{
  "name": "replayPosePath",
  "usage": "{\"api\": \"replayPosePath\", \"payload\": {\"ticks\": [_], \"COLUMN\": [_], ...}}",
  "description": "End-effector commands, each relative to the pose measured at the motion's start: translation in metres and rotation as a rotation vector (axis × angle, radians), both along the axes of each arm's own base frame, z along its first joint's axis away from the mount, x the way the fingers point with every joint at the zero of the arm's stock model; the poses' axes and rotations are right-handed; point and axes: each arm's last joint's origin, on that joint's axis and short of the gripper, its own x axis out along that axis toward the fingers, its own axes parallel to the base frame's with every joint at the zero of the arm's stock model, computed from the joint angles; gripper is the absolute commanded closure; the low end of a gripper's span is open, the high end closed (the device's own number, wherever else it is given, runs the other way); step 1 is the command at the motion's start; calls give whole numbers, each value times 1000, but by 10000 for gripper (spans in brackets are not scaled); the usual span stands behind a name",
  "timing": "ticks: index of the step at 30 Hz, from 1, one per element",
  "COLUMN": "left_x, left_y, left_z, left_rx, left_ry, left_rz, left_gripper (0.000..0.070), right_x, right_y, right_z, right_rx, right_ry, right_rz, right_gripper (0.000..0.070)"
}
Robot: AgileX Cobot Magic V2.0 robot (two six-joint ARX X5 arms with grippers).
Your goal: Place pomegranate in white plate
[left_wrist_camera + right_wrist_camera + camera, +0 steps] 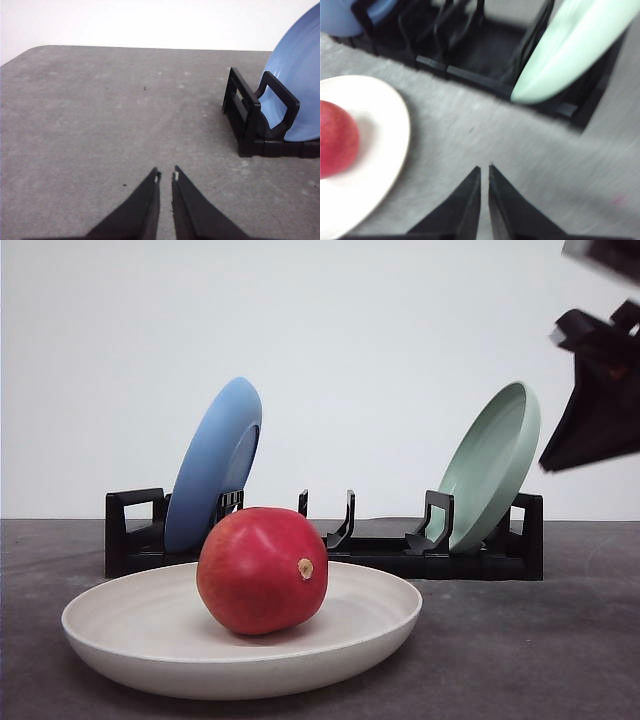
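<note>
The pomegranate (262, 570) sits inside the white plate (130, 645), resting on the plate's floor with its tan stem nub turned toward the front camera. The plate lies flat on the grey bench (520, 650), toward the near edge and left of the middle in the front view. Behind it, nearer the far edge, a black dish rack (380, 552) runs across the bench; the blue plate (213, 462) stands tilted in the rack's left end and the pale green plate (493, 462) leans in its right end, with bare slots between them. The right gripper (484, 169) is off the bench and holds nothing, its jaws drawn together with only a thin slit between the tips; in its wrist view, which is blurred, it is over bare bench between the white plate and the rack, apart from the fruit. The left gripper (166, 174) likewise has its jaws nearly touching and empty, over open bench, with the rack's left end and the blue plate well apart from it.
</note>
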Motion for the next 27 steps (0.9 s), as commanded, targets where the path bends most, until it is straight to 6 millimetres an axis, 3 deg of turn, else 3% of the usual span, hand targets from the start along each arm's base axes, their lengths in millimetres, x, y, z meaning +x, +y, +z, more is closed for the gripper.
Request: {"api": "replayPosePath", "payload": {"ticks": [1, 6, 14, 27], "left_x": [1, 1, 1, 1], "left_y": [0, 0, 0, 0], "left_z": [-4, -4, -4, -4], "left_rx": [11, 11, 11, 11], "left_ry": [12, 12, 12, 12], "left_rz": [4, 4, 4, 4], "left_gripper": [674, 674, 674, 674], "right_x": [-4, -18, -41, -60], "right_y": [-4, -24, -53, -70], "right_z": [4, 6, -12, -44], "right_rx": [-62, -41, -28, -37], "right_ry": [-77, -170, -278, -408], "right_rz": [31, -68, -250, -453], "right_gripper": [678, 678, 678, 678]}}
